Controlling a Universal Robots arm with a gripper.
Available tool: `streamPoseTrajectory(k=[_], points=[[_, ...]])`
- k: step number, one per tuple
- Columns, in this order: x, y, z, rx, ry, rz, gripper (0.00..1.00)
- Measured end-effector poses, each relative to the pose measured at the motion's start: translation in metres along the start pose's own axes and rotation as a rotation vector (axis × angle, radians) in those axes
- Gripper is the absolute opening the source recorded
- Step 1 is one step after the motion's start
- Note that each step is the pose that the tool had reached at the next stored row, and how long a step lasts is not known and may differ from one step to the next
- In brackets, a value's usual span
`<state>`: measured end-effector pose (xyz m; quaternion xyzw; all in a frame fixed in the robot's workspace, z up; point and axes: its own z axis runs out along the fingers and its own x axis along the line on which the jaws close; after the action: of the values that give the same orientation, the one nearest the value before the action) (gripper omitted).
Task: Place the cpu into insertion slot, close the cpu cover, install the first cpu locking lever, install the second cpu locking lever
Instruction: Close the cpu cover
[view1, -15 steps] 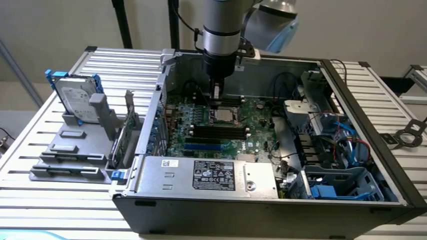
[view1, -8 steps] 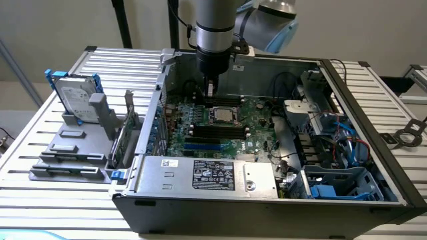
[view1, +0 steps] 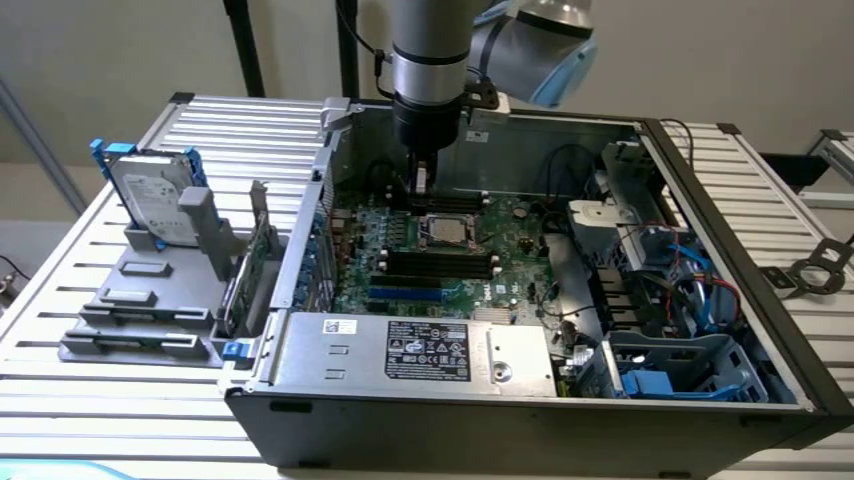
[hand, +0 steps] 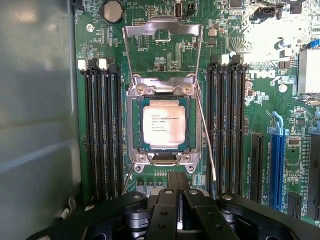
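The cpu (hand: 164, 125), a flat square chip with a silvery top, lies in the insertion slot (hand: 134, 150) on the green motherboard. The cpu cover (hand: 162, 30), a thin silver frame, stands swung open off the socket's hinge side. One thin wire locking lever (hand: 206, 137) runs loose along one side of the socket, and the end of another (hand: 128, 177) shows at the opposite corner. My gripper (hand: 177, 192) is shut with nothing between its fingers, at the socket edge opposite the cover. In the exterior view the gripper (view1: 420, 186) hangs just behind the cpu (view1: 447, 232).
Black memory slots (hand: 102, 130) flank the socket on both sides. The open computer case (view1: 747, 240) walls the board in. A silver labelled power box (view1: 427, 350) sits at the front, blue cables and a drive cage (view1: 674, 365) on the exterior view's right. A hard drive (view1: 150, 195) stands in a grey rack outside the case.
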<state>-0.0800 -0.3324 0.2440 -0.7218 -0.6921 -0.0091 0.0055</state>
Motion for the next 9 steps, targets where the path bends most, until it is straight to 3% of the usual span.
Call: streamPoseTrajectory(k=[5, 9], points=[[0.000, 0.0008, 0.0000, 0.0002, -0.0001, 0.000, 0.11], [0.001, 0.0183, -0.0012, 0.0060, -0.0003, 0.000, 0.11]])
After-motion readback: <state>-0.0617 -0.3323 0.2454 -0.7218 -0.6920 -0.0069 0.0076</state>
